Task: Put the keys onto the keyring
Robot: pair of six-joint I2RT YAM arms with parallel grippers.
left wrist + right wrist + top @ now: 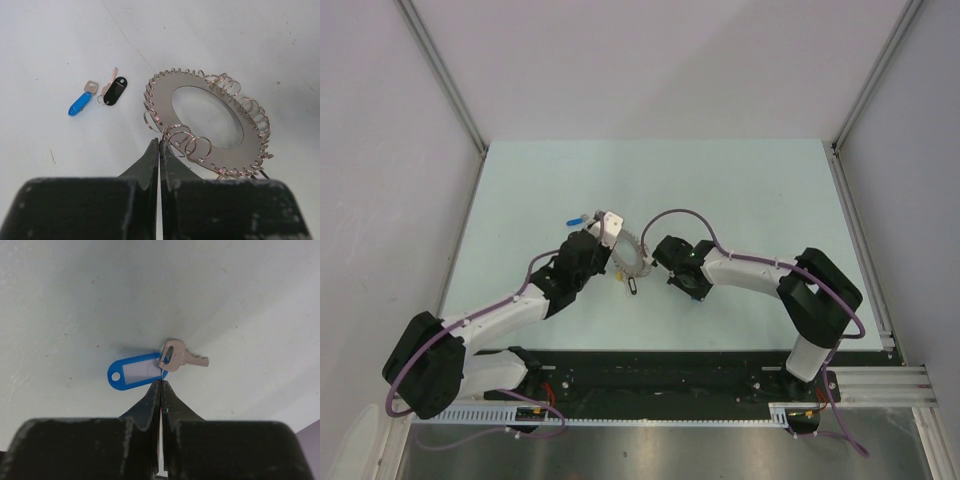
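Left gripper (159, 145) closed together at the fringe of the keyring (162, 95), steadying it, we think; grip unclear | right gripper (161, 386) clamped on the wire of the blue-tagged key (136, 373), ready for threading, we judge.

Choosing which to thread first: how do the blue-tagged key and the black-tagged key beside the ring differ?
The blue-tagged key has a narrow, tapered tag; the black-tagged key has a wider oval one. The black one lies nearer the keyring, the blue one farther out. The black one's blade shows; the blue one shows only a squarish metal end. Both lie loose on the table, unthreaded.
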